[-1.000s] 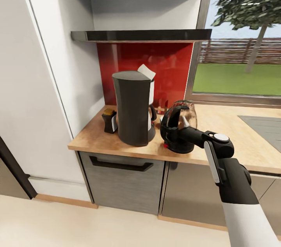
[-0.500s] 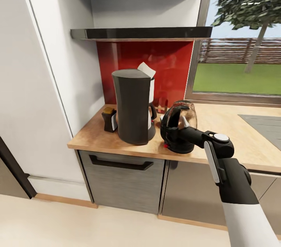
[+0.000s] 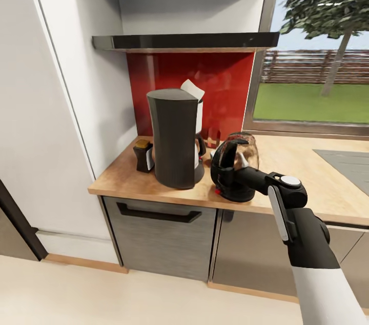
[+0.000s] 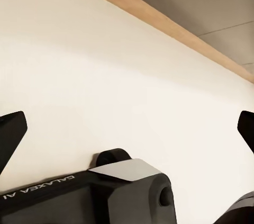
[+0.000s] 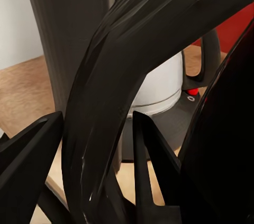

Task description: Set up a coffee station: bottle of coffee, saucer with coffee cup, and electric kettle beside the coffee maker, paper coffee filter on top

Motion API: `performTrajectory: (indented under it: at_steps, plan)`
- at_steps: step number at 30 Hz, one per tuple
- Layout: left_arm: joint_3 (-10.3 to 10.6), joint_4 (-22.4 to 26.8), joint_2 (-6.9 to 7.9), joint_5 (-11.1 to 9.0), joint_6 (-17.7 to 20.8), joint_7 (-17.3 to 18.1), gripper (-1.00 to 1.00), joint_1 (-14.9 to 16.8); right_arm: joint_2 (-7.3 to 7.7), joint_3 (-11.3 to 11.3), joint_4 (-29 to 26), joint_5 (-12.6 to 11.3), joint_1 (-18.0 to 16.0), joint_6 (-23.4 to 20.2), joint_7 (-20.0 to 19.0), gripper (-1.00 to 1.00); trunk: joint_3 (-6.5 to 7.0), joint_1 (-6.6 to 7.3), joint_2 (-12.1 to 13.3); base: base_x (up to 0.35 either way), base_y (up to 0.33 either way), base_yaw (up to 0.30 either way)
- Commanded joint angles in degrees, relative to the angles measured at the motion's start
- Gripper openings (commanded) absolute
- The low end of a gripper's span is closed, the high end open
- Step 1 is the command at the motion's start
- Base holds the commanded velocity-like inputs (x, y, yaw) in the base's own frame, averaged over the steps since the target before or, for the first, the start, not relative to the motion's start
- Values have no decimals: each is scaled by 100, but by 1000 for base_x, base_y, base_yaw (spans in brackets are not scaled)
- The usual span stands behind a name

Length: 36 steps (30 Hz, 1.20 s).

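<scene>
Warm tan wood-grain countertop [image 3: 300,181] under a glossy black shelf [image 3: 184,41] and red backsplash [image 3: 225,89] carries one tall dark coffee maker [image 3: 174,138] with white filter paper [image 3: 191,90], one small dark bottle [image 3: 144,157] at its left, and one glass-domed kettle [image 3: 241,158] at its right, whose black handle [image 5: 121,97] the right gripper [image 3: 229,174] grasps, while the left gripper [image 4: 127,134] is spread wide over pale floor [image 4: 116,75].

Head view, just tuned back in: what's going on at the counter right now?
The right gripper is closed on the black handle of the electric kettle, which sits on the kitchen countertop right beside the coffee maker. The paper coffee filter pokes up at the machine's top, and the bottle of coffee stands on its other side. The left gripper hangs open over the floor.
</scene>
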State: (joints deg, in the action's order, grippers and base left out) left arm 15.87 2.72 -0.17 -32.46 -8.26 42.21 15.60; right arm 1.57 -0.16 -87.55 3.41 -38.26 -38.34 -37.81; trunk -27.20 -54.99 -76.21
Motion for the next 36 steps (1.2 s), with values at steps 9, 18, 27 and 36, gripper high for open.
performTrajectory:
  at_steps: [9,18,27,36]
  plan:
    - [48,-9,0,-32,-44,9,100,5,2,-1,-8,10,0,-8,-33,-100,-6,0,-5,0,0,0]
    - [48,-9,8,-32,-44,11,100,5,4,-1,-8,10,2,-6,-33,-100,-6,0,-5,46,0,0]
    - [48,-9,9,-32,-44,7,100,5,5,-3,-8,10,3,-6,-34,-100,-6,0,-5,4,0,0]
    - [48,-9,9,-32,-44,14,100,5,10,-7,-8,10,3,-6,-34,-100,-6,0,-5,0,0,0]
